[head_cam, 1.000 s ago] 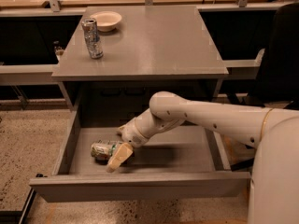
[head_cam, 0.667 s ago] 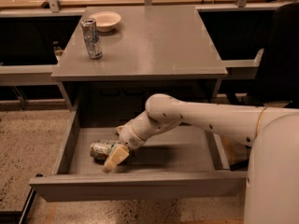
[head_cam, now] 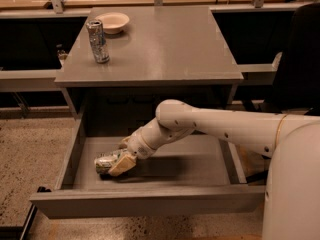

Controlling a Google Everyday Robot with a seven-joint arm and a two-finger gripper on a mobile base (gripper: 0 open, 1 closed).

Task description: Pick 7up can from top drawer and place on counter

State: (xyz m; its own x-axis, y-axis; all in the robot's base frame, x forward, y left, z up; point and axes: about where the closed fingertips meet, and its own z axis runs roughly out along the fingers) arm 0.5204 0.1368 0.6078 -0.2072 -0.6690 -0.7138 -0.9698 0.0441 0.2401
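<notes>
The 7up can (head_cam: pixel 103 162), silvery with green markings, lies on its side on the floor of the open top drawer (head_cam: pixel 150 204), at its left front. My gripper (head_cam: pixel 119 157) is down inside the drawer, right at the can's right end and touching or overlapping it. The white arm reaches in from the right, under the counter (head_cam: pixel 165 44). The can's right end is hidden behind the gripper.
On the counter's back left stand a taller slim silver-and-blue can (head_cam: pixel 98 41) and a shallow white bowl (head_cam: pixel 112 22). The drawer's side walls (head_cam: pixel 70 154) flank the can and gripper. My white body (head_cam: pixel 295 184) fills the lower right. Speckled floor lies to the left.
The gripper has shifted left and slightly down along the drawer floor, closing in on the can. The can has moved slightly left.
</notes>
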